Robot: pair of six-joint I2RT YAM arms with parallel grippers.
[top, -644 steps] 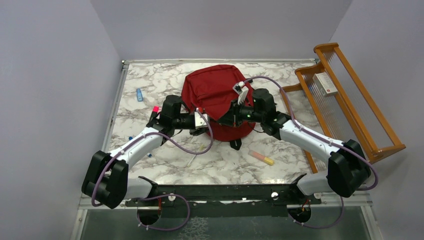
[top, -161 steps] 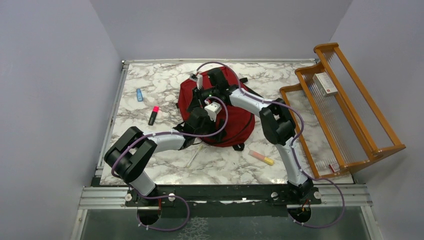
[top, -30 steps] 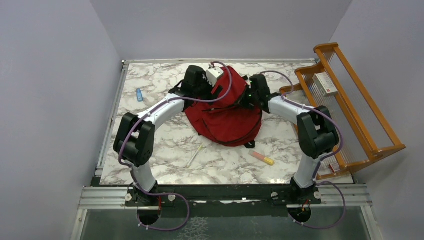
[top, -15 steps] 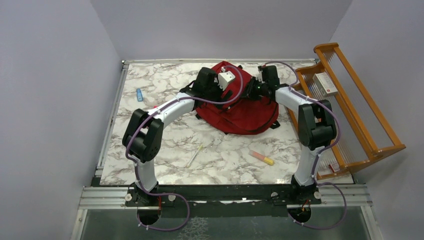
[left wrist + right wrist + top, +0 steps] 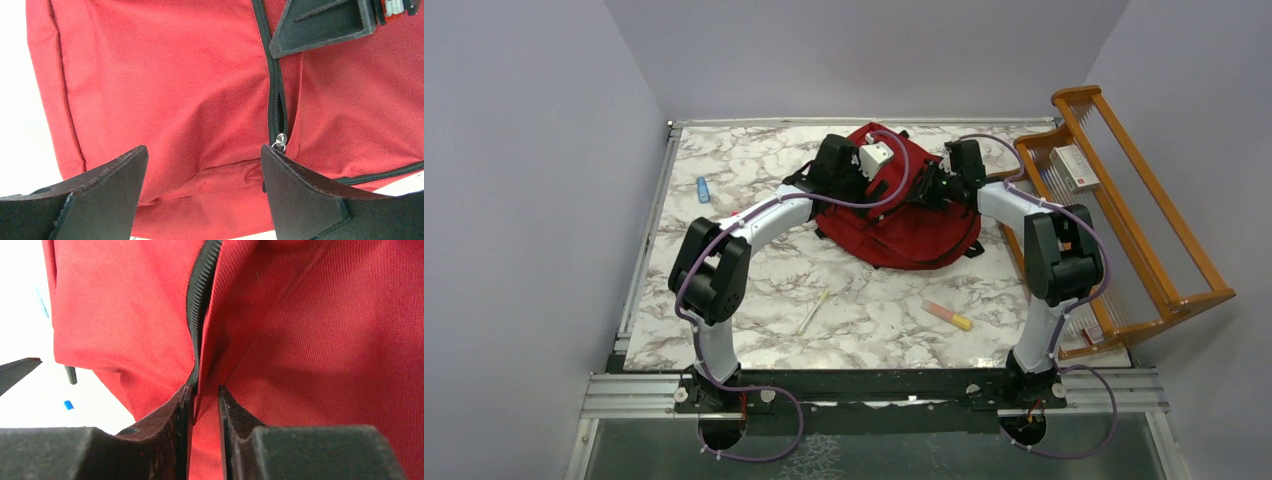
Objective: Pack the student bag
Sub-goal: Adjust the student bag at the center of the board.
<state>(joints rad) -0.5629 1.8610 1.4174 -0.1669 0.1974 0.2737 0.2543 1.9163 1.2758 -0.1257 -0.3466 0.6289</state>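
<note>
The student bag (image 5: 914, 225), a red backpack with black zippers, lies flat at the back middle of the marble table. My left gripper (image 5: 870, 188) hovers over the bag's left side, open wide. In the left wrist view it (image 5: 202, 150) straddles plain red fabric, and a silver zipper pull (image 5: 280, 141) sits just by its right finger. My right gripper (image 5: 927, 188) rests on the bag's upper right part. In the right wrist view its jaws (image 5: 204, 387) stand a narrow gap apart around a fold of red fabric beside the black zipper (image 5: 200, 295).
A wooden rack (image 5: 1124, 230) holding a white box (image 5: 1076, 168) stands along the right edge. An orange and yellow marker (image 5: 948, 316) and a thin pale stick (image 5: 814, 311) lie near the front. A small blue item (image 5: 703, 189) lies at the back left.
The bag has slid toward the back right with both arms following it. My right jaws, pressed together on the fabric a second ago, have parted a little and are closing again.
</note>
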